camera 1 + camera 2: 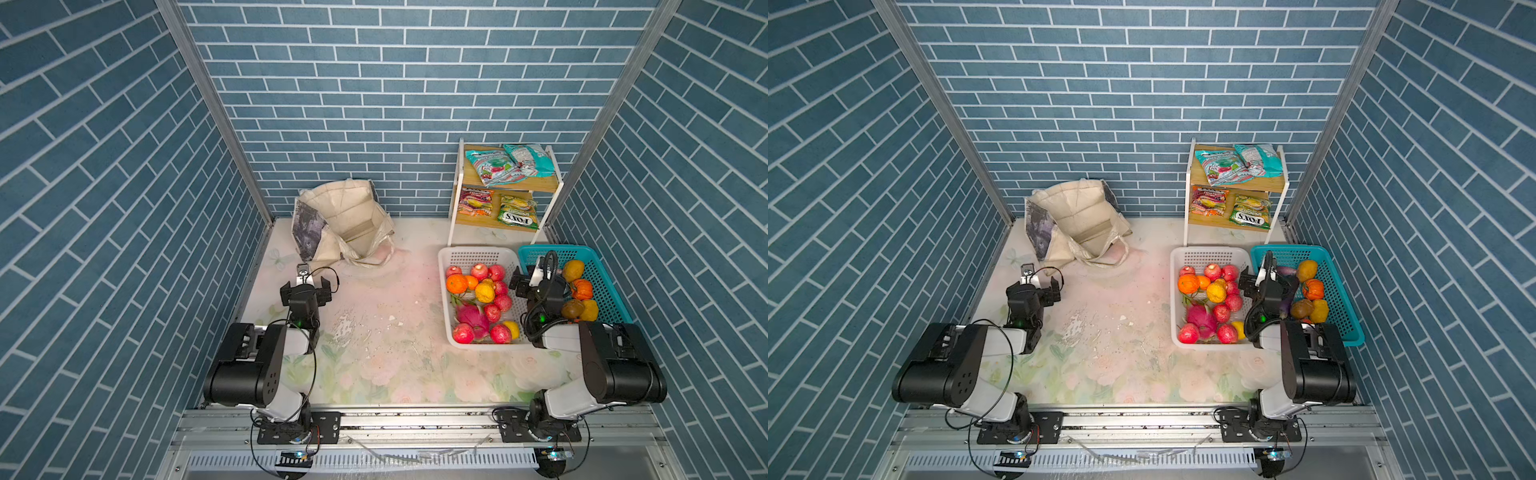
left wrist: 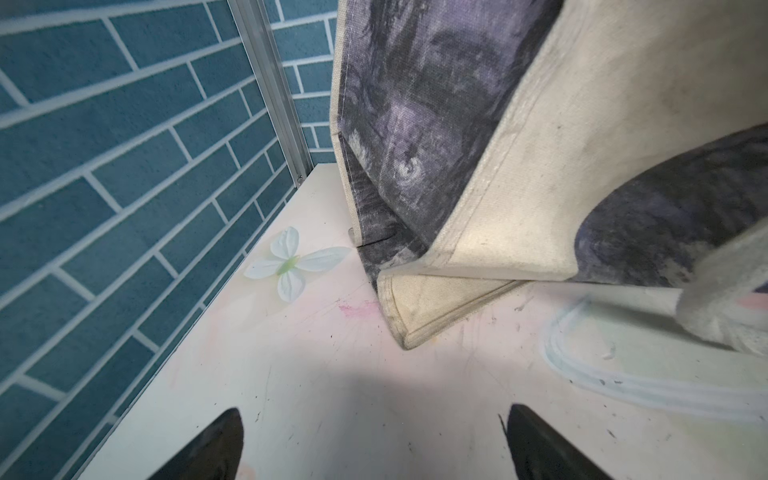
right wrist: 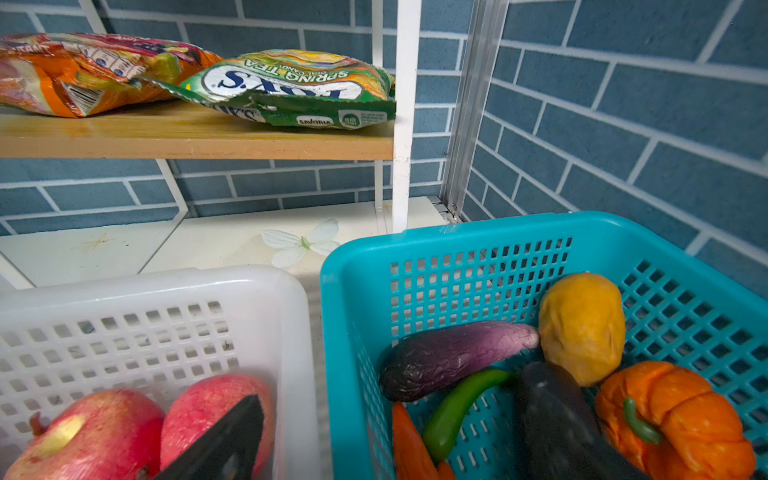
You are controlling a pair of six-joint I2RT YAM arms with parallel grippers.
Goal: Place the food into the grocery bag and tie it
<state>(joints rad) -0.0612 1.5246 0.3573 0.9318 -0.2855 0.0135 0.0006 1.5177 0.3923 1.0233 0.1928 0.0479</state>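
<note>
Both pincers are standing wide apart, holding nothing: the left pincer is hovering over bare counter just short of the grocery bag, while the right pincer is straddling the walls where the white basket and the teal basket meet. Closing there is risking a clamp on plastic rather than an apple. Farther back the bag is slumping with its mouth sagging, so dropped fruit may be rolling out; the snack packets on the shelf are demanding the longest reach.

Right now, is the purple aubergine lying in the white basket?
No, the purple aubergine lies in the teal basket, which stands next to the white basket.
</note>
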